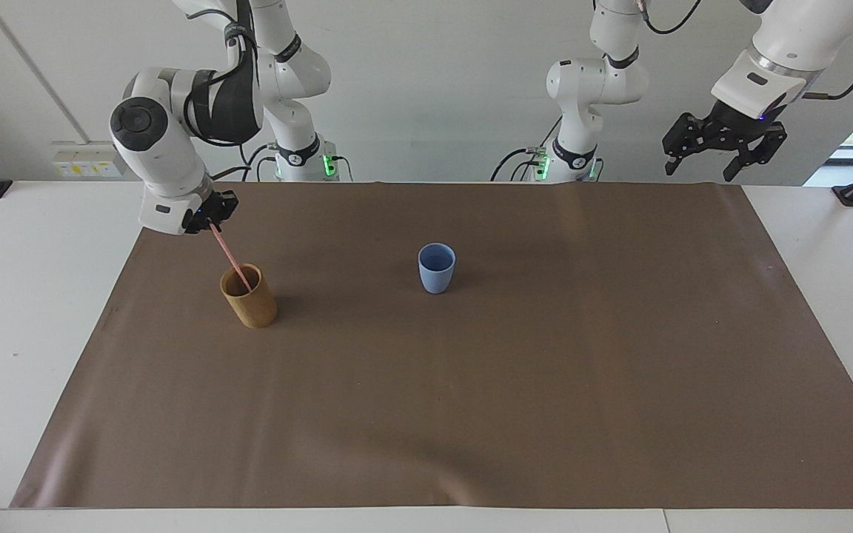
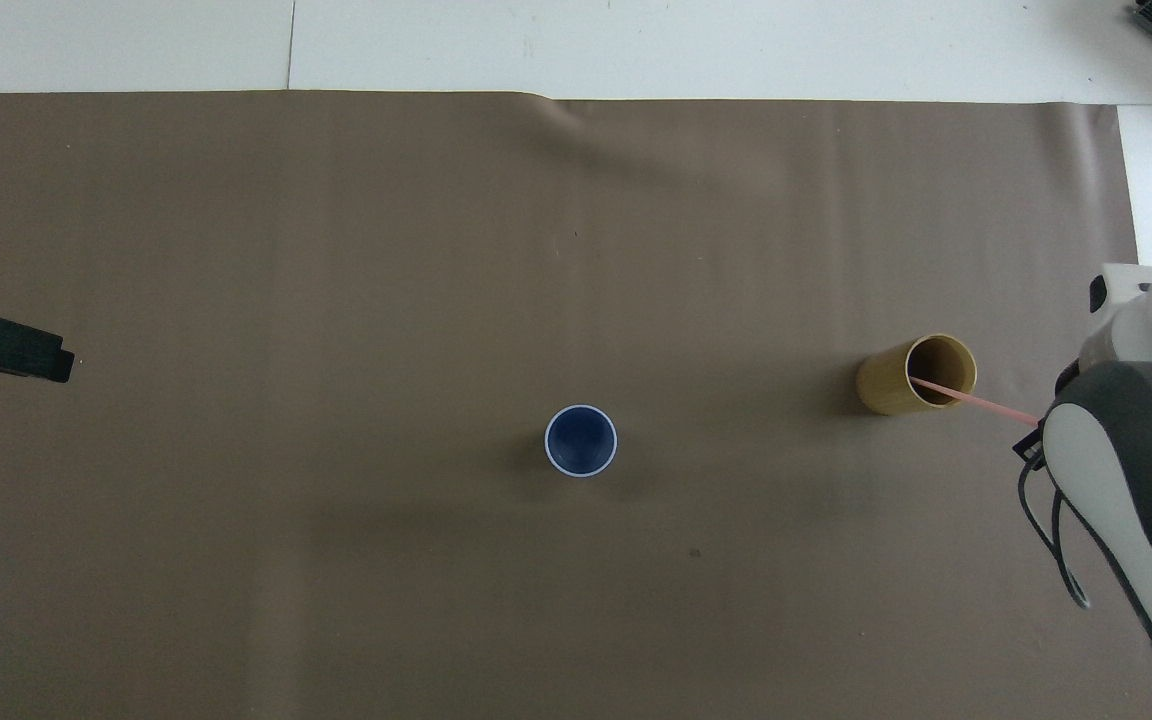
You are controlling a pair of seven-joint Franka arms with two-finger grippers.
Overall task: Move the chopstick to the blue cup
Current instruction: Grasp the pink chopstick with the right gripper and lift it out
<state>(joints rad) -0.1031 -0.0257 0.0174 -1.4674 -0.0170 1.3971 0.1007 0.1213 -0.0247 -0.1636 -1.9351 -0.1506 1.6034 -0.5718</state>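
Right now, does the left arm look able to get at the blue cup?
Probably yes. The left gripper hangs open over its own end of the table, and only bare brown mat lies between it and the blue cup.

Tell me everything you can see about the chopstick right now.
The chopstick is a single thin, straight, pale-pink stick. It leans steeply, its lower end inside the tan cup toward the right arm's end of the table, its upper end pinched in the shut right gripper above the cup. Most of its length shows above the rim; the part within the cup is partly hidden. It is not yet in the blue cup.
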